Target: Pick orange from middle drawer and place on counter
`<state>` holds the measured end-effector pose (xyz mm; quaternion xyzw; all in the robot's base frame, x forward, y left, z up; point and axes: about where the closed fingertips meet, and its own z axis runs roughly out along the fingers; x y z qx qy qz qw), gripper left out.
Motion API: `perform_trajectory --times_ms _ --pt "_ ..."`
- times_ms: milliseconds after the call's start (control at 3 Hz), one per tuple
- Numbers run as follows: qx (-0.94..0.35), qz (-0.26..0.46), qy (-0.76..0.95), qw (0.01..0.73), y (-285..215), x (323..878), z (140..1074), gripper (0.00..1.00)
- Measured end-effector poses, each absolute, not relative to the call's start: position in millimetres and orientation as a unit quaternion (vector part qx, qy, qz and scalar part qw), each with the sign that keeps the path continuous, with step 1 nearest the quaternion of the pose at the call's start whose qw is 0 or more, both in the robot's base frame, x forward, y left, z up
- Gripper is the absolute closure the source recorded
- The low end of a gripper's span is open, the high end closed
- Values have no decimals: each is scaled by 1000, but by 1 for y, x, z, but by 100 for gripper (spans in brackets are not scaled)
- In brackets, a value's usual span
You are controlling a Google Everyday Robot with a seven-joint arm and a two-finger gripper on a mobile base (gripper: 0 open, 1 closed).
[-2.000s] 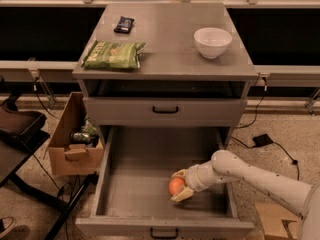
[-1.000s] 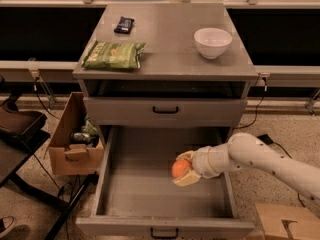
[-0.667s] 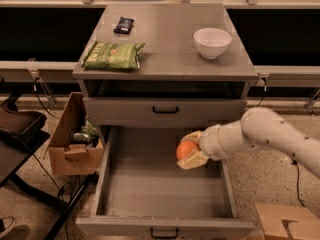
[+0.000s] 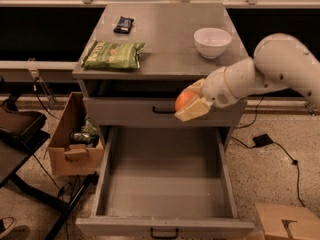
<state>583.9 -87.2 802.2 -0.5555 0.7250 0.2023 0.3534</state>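
One arm, reaching in from the right. One gripper, clenched on the one orange; cream fingers sit above and below the fruit.

Orange is in the air, in front of the shut upper drawer front, just right of its black handle. It is above the far end of the middle drawer and below the near edge of the counter.

Two drawers seen: the upper one shut, the middle drawer pulled fully out, showing its grey floor.

On the counter, three things:
- one white bowl, far right
- one green snack bag, left
- one small dark packet, far left

On the floor, two cardboard boxes: one left of the cabinet with items inside, one at near right. One black cable with adapter on the right.
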Motion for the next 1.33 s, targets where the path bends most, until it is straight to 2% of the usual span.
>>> perform_trajectory --times_ms 333,667,1000,1333 --pt "-530 188 741 368 -88 615 859 100" --pt "-529 187 741 370 -90 617 861 100" --pt "-511 174 739 404 -110 641 888 100" --pt "-470 192 753 419 -134 676 907 100"
